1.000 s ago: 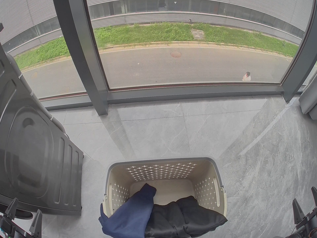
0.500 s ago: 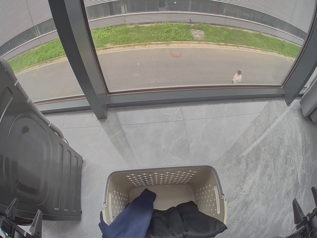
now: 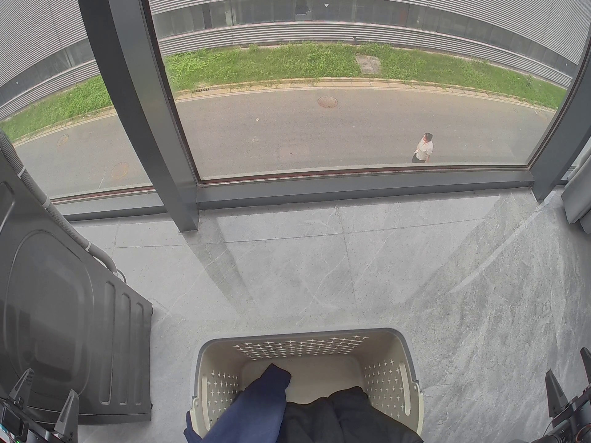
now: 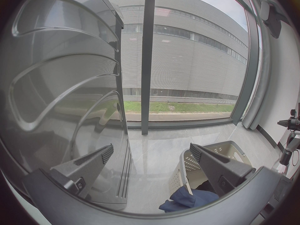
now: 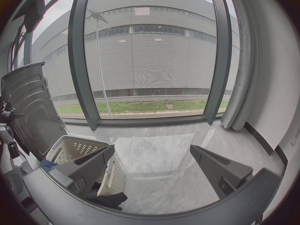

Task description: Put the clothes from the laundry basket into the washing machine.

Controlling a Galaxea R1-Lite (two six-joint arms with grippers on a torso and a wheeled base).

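A beige laundry basket (image 3: 301, 347) with a grey rim stands on the floor at the bottom centre of the head view. A navy garment (image 3: 252, 410) hangs over its near left rim, with a black garment (image 3: 345, 416) beside it. The dark grey washing machine (image 3: 61, 339) shows its ribbed panel on the left. My left gripper (image 3: 47, 395) is open and empty, low beside that panel, left of the basket. My right gripper (image 3: 569, 376) is open and empty to the right of the basket. The left wrist view shows the basket (image 4: 231, 149) and the navy garment (image 4: 187, 200). The right wrist view shows the basket (image 5: 72, 147) and the black garment (image 5: 109, 200).
Grey tiled floor (image 3: 369, 266) stretches from the basket to a floor-to-ceiling window. A dark window post (image 3: 141, 93) rises at the left of centre. A grey curtain (image 3: 578, 198) hangs at the far right by a white wall (image 5: 275, 78).
The whole head picture has shifted: basket, floor and washing machine sit lower in the frame, so the camera has moved. Both grippers stay open at the same spots in the picture.
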